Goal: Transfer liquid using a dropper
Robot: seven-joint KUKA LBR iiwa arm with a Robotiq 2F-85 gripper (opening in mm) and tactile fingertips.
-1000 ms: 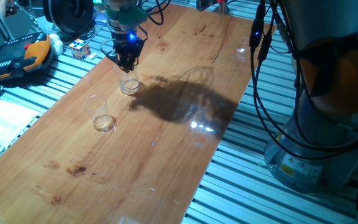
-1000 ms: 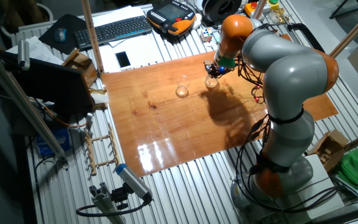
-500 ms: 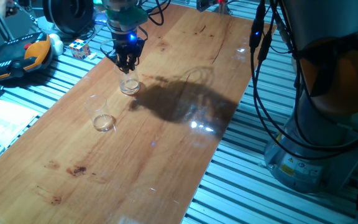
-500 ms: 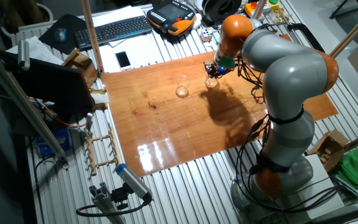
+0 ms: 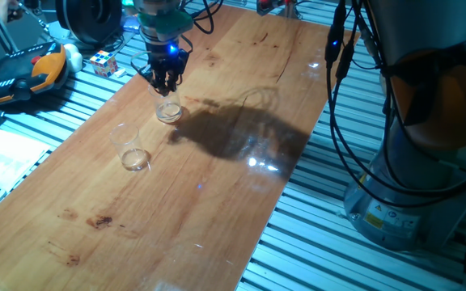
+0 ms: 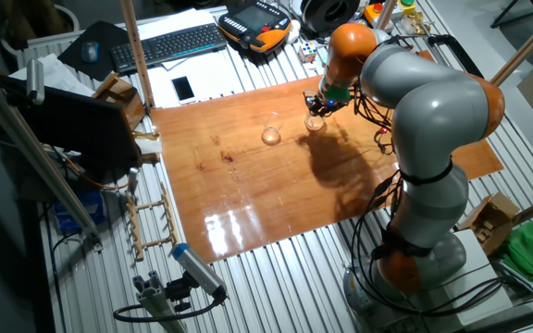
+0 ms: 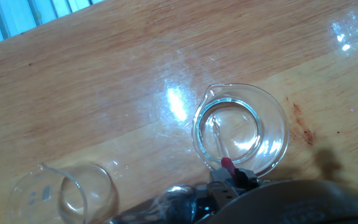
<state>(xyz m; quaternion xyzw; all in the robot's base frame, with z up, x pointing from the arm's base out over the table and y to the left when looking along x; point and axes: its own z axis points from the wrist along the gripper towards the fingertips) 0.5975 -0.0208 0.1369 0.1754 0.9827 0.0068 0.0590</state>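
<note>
Clear liquid (image 7: 244,134) covers the bottom of the beaker (image 7: 240,129) below the gripper (image 5: 167,79). Its fingers pinch the dropper (image 7: 223,152), tip dipped inside.

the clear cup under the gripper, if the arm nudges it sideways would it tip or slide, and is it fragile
The cup looks thin-walled and transparent, so probably light and somewhat fragile. It holds only a shallow layer of liquid, so little weight steadies it. On the glossy wooden table it would likely slide; a push near the rim might tip it.
</note>
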